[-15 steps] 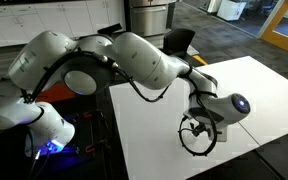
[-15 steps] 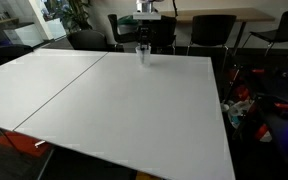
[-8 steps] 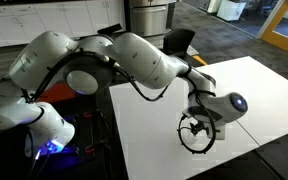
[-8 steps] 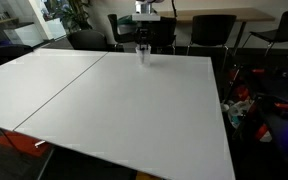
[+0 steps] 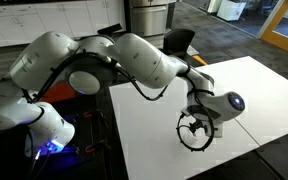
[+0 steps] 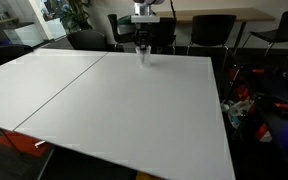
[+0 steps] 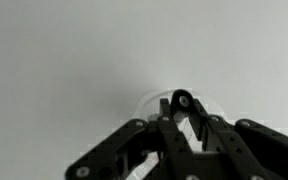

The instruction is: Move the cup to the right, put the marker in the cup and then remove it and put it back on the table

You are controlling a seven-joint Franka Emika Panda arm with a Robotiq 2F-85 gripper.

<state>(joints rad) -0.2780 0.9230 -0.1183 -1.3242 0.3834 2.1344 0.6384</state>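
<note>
Apparently the pincer (image 7: 182, 108) touches the cup (image 7: 152, 102).

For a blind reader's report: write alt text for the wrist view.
The dark gripper comes in from the bottom edge, its tips close together at the faint round rim of a clear cup on the white table.

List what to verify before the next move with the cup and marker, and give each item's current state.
1. Gripper over the cup: ok, a faint round rim shows around the fingertips in the wrist view.
2. Jaw state: cannot tell, fingers look close together.
3. Marker held: cannot tell; the dark rounded tip between the fingers could be marker or finger.
4. Cup upright: ok in an exterior view.
5. Table room beside the cup: ok, bare white surface alongside.
</note>
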